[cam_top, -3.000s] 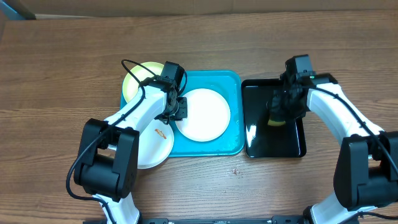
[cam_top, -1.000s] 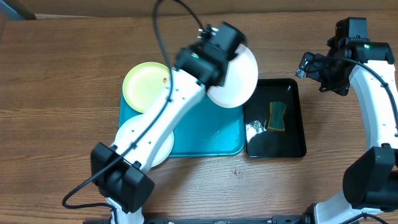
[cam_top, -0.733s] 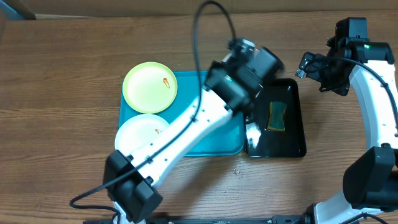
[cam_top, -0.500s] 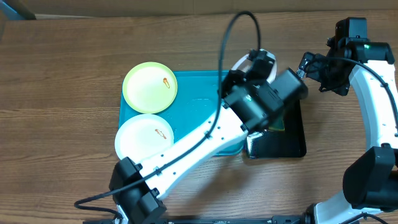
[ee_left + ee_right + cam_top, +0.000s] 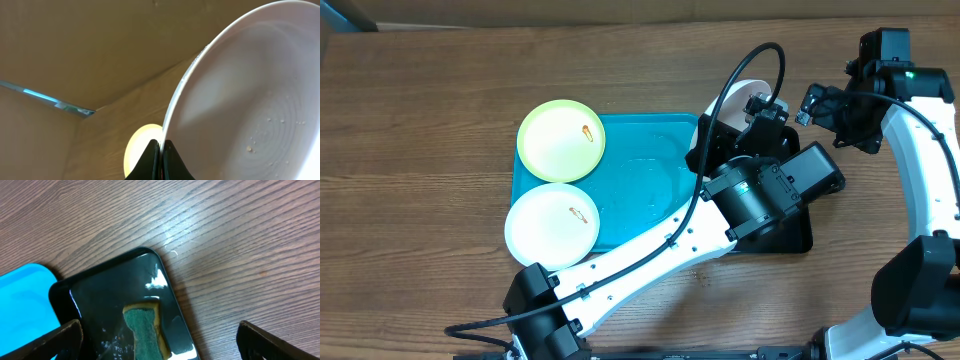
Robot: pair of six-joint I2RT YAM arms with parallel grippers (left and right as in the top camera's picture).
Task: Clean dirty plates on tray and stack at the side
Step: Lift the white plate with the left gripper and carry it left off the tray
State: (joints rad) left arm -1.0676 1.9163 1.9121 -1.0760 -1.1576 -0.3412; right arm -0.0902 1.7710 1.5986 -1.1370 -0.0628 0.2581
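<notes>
My left gripper is shut on the rim of a white plate, which it holds tilted on edge. In the overhead view that plate and the left gripper are raised over the black tray's far end. A yellow-green plate with an orange smear lies on the far left corner of the turquoise tray. A second white plate, also smeared, lies on the tray's near left corner. My right gripper hangs open and holds nothing, high above the black tray's far right corner.
The black tray stands right of the turquoise tray with a green and yellow sponge lying wet in it. In the overhead view my left arm covers most of the black tray. Bare wooden table lies to the right.
My left arm has swung right with the white plate, from above the turquoise tray to over the black tray, and tipped it on edge. The right arm has risen and moved aside, and its gripper has opened.
</notes>
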